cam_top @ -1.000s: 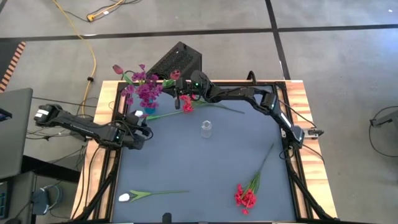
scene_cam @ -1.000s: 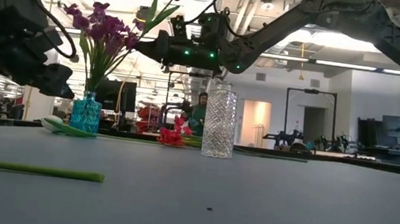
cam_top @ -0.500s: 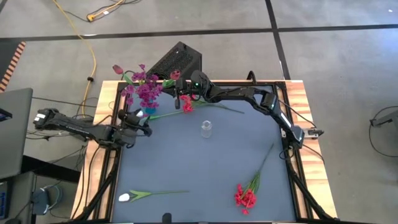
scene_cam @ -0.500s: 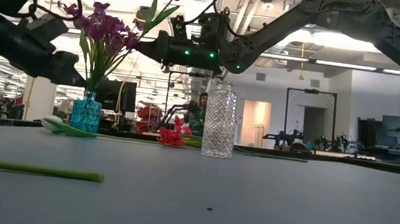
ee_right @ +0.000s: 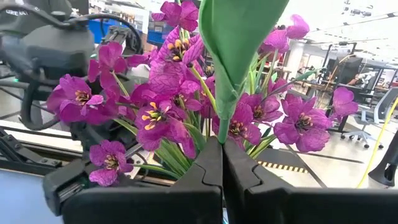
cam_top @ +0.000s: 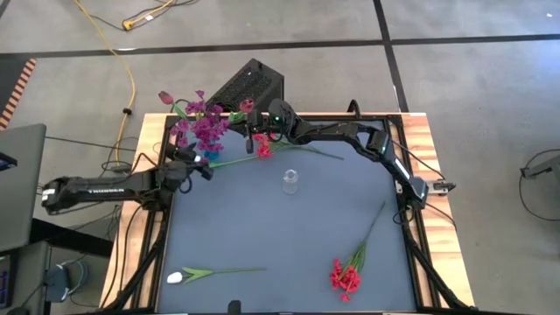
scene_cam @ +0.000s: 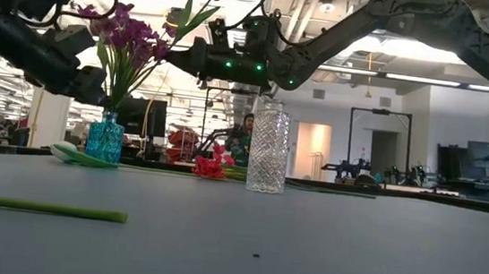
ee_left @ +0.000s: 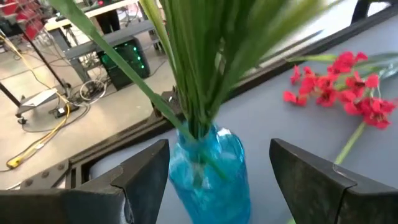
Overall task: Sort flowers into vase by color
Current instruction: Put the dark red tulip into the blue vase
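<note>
Counter (cam_top: 289, 236): dark mat surface inside a wooden border. Black ribbed box (cam_top: 248, 85) on the floor just beyond the far edge. Yellow cable (cam_top: 122, 61) on the floor off the far-left corner. Person (scene_cam: 246, 128) in the room behind.

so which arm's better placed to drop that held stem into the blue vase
Right. Its fingers are shut on a stem held up beside the purple blooms, above the blue vase. The left gripper is open and empty, its fingers either side of the vase, perhaps to steady it.
</note>
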Controlling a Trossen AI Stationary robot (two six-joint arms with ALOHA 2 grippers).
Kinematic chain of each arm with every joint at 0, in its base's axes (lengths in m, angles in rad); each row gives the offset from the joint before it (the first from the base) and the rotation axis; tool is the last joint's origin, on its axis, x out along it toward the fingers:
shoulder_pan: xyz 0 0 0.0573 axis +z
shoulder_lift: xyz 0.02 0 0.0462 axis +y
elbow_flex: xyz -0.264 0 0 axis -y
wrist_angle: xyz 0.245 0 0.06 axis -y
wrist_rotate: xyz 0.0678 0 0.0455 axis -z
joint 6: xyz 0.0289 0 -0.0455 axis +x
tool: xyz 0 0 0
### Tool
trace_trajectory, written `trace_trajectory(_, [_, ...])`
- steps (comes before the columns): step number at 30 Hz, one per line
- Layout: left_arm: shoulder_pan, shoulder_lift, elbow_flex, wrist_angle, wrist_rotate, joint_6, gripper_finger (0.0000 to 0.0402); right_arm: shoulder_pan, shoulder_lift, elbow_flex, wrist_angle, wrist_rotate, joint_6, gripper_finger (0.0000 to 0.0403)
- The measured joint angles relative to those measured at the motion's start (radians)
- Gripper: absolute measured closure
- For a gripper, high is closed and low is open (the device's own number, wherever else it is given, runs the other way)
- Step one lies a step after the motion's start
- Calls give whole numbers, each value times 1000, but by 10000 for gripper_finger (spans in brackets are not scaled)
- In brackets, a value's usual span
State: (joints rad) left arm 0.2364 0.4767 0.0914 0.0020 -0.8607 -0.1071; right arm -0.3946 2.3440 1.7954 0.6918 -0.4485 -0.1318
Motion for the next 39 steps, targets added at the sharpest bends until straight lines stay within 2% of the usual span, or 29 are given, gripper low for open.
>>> trace_trajectory(12, [205, 1, 0, 81, 196, 77, 136, 0, 0, 0, 6, 0, 0, 383])
trace_trajectory(23, [301, 56, -37, 202, 279, 104, 136, 0, 0, 0, 12, 0, 1, 383])
trace_trajectory(27, [331, 103, -38, 209, 310, 84, 136, 0, 0, 0, 22, 0, 1, 383])
trace_trajectory(33, [360, 212, -39, 353, 339, 117, 136, 0, 0, 0, 27, 0, 2, 383])
trace_trajectory(39, [402, 325, -39, 412, 371, 98, 136, 0, 0, 0, 26, 0, 2, 383])
